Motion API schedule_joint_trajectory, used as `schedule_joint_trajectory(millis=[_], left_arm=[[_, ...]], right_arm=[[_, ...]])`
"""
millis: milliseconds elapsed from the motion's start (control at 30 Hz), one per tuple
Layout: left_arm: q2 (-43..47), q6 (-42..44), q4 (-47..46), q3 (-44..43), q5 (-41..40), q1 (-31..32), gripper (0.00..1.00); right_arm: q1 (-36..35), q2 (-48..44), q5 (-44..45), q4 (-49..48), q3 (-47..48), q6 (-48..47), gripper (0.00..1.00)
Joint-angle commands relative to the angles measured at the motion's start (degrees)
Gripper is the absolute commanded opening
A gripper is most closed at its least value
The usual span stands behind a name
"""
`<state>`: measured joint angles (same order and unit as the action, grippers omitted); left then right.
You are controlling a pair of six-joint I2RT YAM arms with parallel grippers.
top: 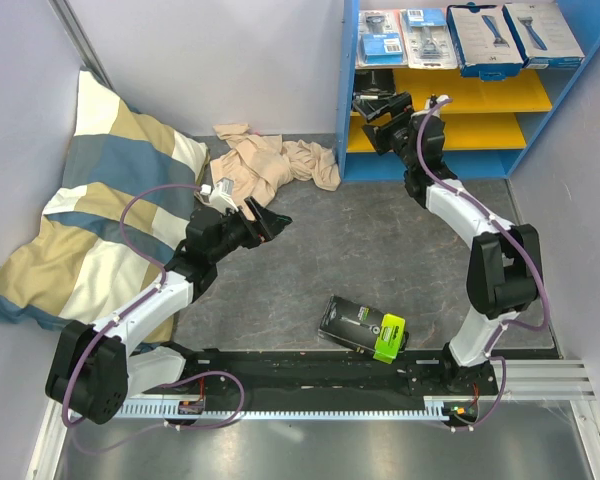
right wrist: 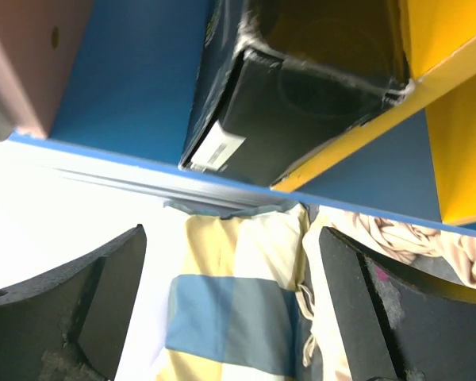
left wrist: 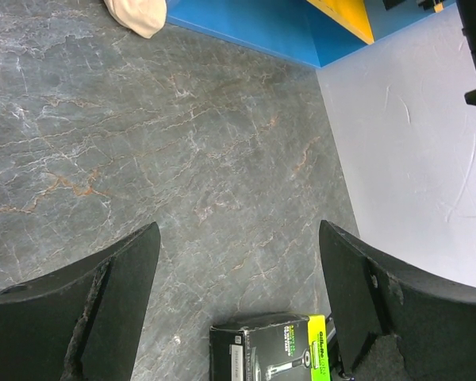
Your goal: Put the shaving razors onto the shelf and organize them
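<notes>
The shelf (top: 563,90) stands at the back right. Its top board carries two blister razor packs (top: 383,38) and two white-blue razor boxes (top: 485,38). A black razor box (right wrist: 301,87) lies at the left end of the upper yellow board (top: 490,92). My right gripper (top: 378,125) (right wrist: 234,302) hovers just in front of it, open and empty, apart from the box. Another black razor box with a lime-green end (top: 363,328) (left wrist: 270,349) lies on the table near the arm bases. My left gripper (top: 272,225) (left wrist: 238,302) hangs open and empty over the table's middle.
A striped pillow (top: 100,200) leans in the left corner. A beige cloth (top: 270,165) lies crumpled beside the shelf's left post. The lower yellow board (top: 450,132) holds nothing I can see. Grey walls close in both sides.
</notes>
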<state>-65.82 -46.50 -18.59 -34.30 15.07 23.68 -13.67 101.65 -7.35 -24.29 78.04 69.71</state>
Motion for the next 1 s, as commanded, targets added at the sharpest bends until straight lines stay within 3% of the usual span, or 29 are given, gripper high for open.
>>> schedule_joint_trajectory(millis=[0,200,500,833,967], left_arm=[[1.31,0.36,-2.33,0.20,-0.04,-0.30,0.88],[1.75,0.53,-2.15,-0.50,1.89,-0.30,0.99],[3.42,1.41,0.13,-0.76,5.23,1.54,1.00],[1.58,4.93,6.19,-1.82,2.68,15.58,0.98],[2.10,5.63,6.46,0.02,3.12,20.95,0.90]], right_arm=[[-0.13,-5.75,-0.91,-0.31,-2.36,-4.23,0.98],[-0.04,-11.64,-0.47,1.43,-6.67,-8.45,0.98],[-0.13,-21.04,-2.05,12.49,-10.53,-21.10,0.98],[-0.13,-31.06,-4.33,19.54,-25.28,-28.22,0.98],[-0.04,-33.00,-6.09,21.56,-30.92,-29.63,0.98]])
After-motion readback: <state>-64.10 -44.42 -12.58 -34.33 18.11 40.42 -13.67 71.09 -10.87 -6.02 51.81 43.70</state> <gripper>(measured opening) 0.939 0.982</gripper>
